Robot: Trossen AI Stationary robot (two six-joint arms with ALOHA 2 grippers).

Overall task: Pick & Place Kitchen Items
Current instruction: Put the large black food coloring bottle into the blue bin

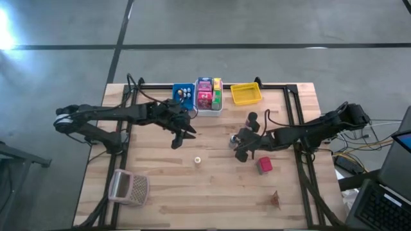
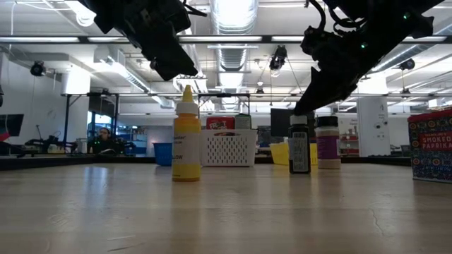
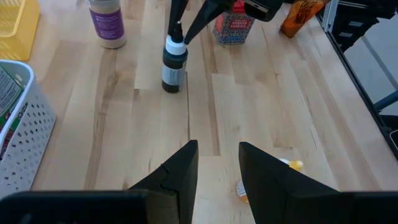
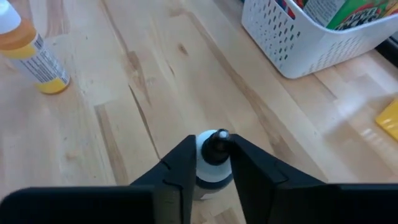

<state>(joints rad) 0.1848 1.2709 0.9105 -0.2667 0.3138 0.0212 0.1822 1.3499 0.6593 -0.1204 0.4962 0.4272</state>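
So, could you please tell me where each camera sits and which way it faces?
High: overhead, straight down; both arms over table.
Low: table height, level across; both arms hang from above.
Left wrist: past left gripper toward right gripper on dark bottle.
Right wrist: down past right gripper closing around dark bottle.
All four share the yellow bottle.

Honestly the only print I can make out is on the box [image 2: 431, 145] at the far right edge of the low view: white letters saying "SMOKED PAPRIKA", with the end of the word cut off by the frame. The yellow bottle [image 2: 186, 134], the dark little bottle [image 2: 299, 149] and the purple-label jar [image 2: 328, 142] all carry labels, but the text on them is too small to read.
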